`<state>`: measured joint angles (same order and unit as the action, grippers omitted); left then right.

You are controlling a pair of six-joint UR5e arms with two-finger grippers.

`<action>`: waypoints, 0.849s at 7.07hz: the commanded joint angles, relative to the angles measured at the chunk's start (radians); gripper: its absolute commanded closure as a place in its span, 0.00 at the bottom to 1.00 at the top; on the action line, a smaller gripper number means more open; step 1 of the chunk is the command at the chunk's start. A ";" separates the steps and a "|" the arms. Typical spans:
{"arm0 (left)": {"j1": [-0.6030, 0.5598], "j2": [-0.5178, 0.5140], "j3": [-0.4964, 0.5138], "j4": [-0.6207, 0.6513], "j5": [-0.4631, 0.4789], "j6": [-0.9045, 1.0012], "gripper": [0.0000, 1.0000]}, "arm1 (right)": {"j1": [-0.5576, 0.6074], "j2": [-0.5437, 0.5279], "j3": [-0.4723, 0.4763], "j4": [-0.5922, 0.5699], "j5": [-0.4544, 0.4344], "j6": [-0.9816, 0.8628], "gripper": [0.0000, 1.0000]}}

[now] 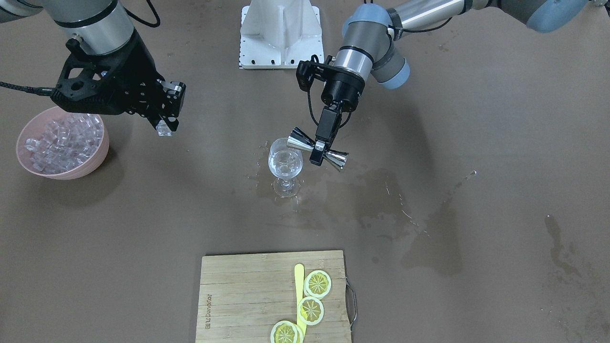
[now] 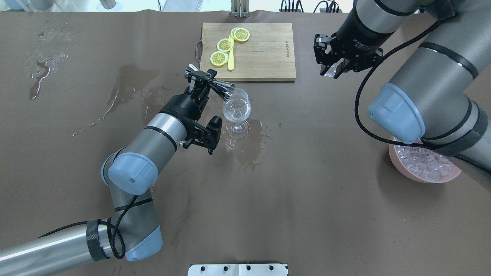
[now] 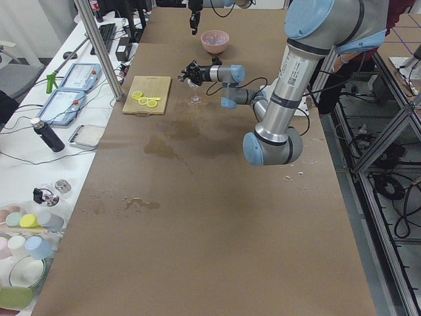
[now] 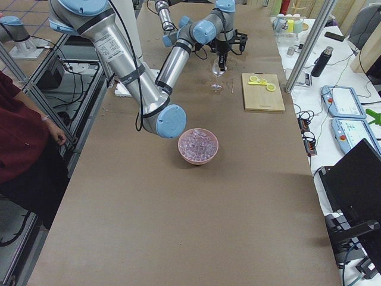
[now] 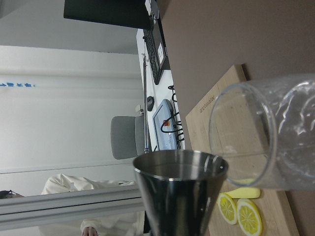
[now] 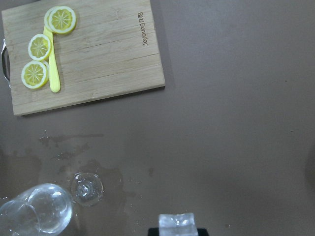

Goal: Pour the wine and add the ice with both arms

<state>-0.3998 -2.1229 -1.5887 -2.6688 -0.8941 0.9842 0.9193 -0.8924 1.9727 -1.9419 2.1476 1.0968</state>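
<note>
A clear wine glass [image 1: 285,164] stands upright mid-table with a little clear wine [image 1: 285,169] in its bowl. My left gripper [image 1: 319,146] is shut on a steel jigger [image 1: 299,138] and holds it tipped, mouth at the glass rim; this shows in the overhead view [image 2: 224,89] and the left wrist view [image 5: 179,191]. My right gripper [image 1: 164,127] is shut on one ice cube [image 6: 177,221] and hangs above bare table, between the glass and the pink bowl [image 1: 95,162] of ice [image 1: 64,140]. The glass also shows in the right wrist view [image 6: 37,214].
A bamboo cutting board [image 1: 248,295] with three lemon slices [image 1: 317,284] and a yellow knife [image 1: 299,281] lies on the operators' side of the glass. Dark wet stains [image 1: 429,238] spread around the glass and toward my left. The white base [image 1: 281,33] stands behind.
</note>
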 commanded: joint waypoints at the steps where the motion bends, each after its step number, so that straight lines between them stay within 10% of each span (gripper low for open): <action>1: 0.004 0.000 -0.004 0.001 0.021 0.068 1.00 | -0.002 0.010 -0.009 0.000 -0.005 0.000 0.99; 6: 0.067 0.067 -0.116 -0.017 0.015 -0.638 1.00 | -0.010 0.094 -0.098 -0.003 -0.014 0.020 0.99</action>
<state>-0.3291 -2.0806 -1.6982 -2.6853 -0.8761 0.5367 0.9116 -0.8233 1.9005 -1.9450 2.1346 1.1012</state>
